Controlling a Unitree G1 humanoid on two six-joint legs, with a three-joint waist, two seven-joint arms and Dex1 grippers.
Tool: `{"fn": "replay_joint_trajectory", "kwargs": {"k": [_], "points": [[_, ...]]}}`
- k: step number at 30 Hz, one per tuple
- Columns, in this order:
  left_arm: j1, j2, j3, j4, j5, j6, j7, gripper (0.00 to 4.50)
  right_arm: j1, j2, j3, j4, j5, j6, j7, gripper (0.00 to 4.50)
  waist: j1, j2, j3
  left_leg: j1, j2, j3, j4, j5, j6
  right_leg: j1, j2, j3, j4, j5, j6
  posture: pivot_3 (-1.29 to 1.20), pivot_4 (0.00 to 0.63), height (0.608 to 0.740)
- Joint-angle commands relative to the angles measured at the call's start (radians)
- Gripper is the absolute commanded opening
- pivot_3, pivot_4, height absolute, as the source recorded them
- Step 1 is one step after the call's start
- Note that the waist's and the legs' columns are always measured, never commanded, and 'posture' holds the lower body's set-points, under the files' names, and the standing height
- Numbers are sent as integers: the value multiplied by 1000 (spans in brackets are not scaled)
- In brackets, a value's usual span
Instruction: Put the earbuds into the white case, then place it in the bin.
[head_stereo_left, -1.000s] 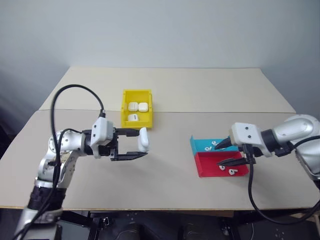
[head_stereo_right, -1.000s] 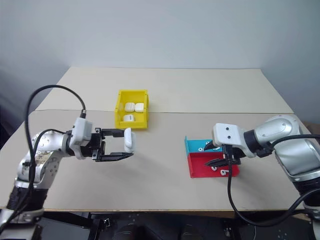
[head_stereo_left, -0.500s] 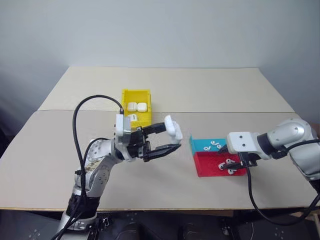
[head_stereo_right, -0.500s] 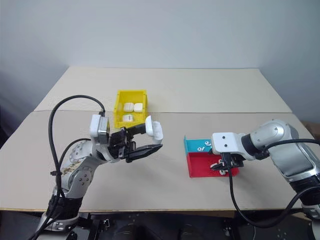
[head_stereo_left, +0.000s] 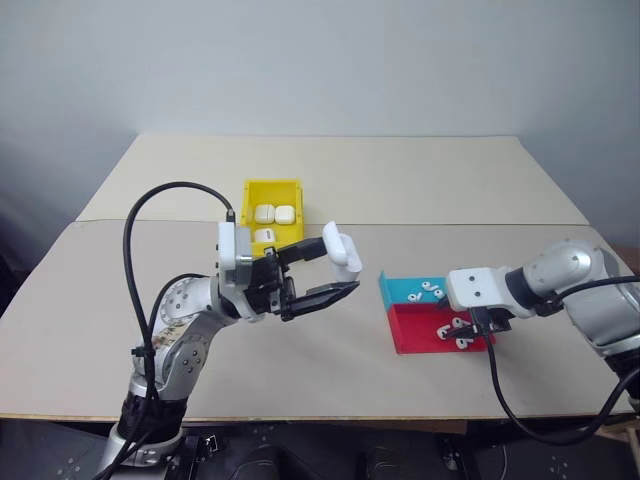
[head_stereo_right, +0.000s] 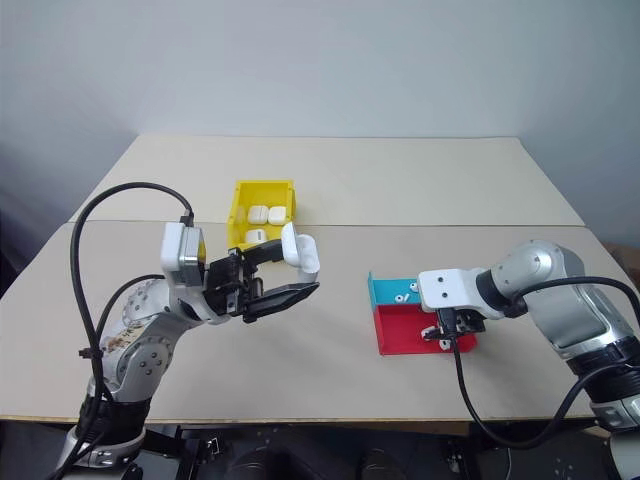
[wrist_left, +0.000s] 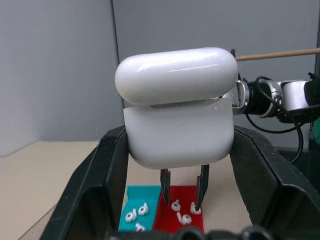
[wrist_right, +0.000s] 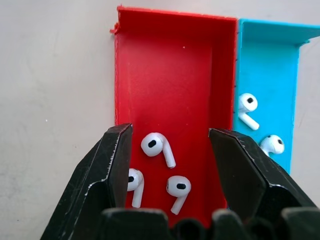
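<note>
No brand names, logos or readable text anywhere, not on the case, the trays or the bin. Everything's plain glossy plastic.

The bench (head_stereo_left: 420, 180) is a pale beige top with a seam running left to right across its middle, and the wall behind it is bare and light grey.

The left tool (head_stereo_left: 335, 270) is up in the air over the middle-left of the bench, clamped on the white case (wrist_left: 177, 107). In the left wrist view the case sits between the two black fingers with its lid flipped slightly up from the body, a gap showing along the hinge line.

The right tool (wrist_right: 170, 160) has its fingers apart, pointing down into the red tray (wrist_right: 175, 75) on the right side of the bench. Three earbuds (wrist_right: 157, 147) lie in the near end of the red tray, between and just under the fingers, not gripped. The teal tray (wrist_right: 265, 65) sits touching the red one on its far side and has three more earbuds in it.

The bin (head_stereo_left: 272, 190) is yellow, sitting far-left of centre, with three more white cases (head_stereo_left: 274, 214) already lying in it.
</note>
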Motion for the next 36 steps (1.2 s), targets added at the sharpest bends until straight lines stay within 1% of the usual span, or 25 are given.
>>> {"fn": "replay_joint_trajectory", "kwargs": {"k": [1,5,12,15,24,36], "points": [[16,20,50,-48,-86,6,-39,2765,-18,8,-15,-2,-1,-11,-2,2886,0,0,0,0,0,0,0,0,0,0,0,0,0,0,0,0,150,740],[35,16,81,-32,-177,9,-97,2765,-10,12,-24,-12,6,2,-6,2886,0,0,0,0,0,0,0,0,0,0,0,0,0,0,0,0,150,740],[-4,24,77,20,-212,7,-194,2765,-9,16,-22,-4,4,3,-17,2886,1,0,0,0,0,0,0,0,0,0,0,0,0,0,0,0,150,740],[-14,12,72,23,-220,5,-223,2765,-9,17,-21,-3,4,3,-19,2886,1,0,0,0,0,0,0,0,-1,0,0,0,0,0,0,0,150,740],[-39,-7,68,20,-227,11,-234,2765,-16,22,-16,18,-7,-8,-23,2886,1,0,0,0,0,0,0,0,-1,0,0,0,0,0,0,0,150,740],[-31,-9,60,12,-213,4,-233,2765,-75,47,69,117,-123,-158,5,2886,0,0,0,0,0,0,0,0,-1,0,0,0,0,0,0,0,150,740]]}}
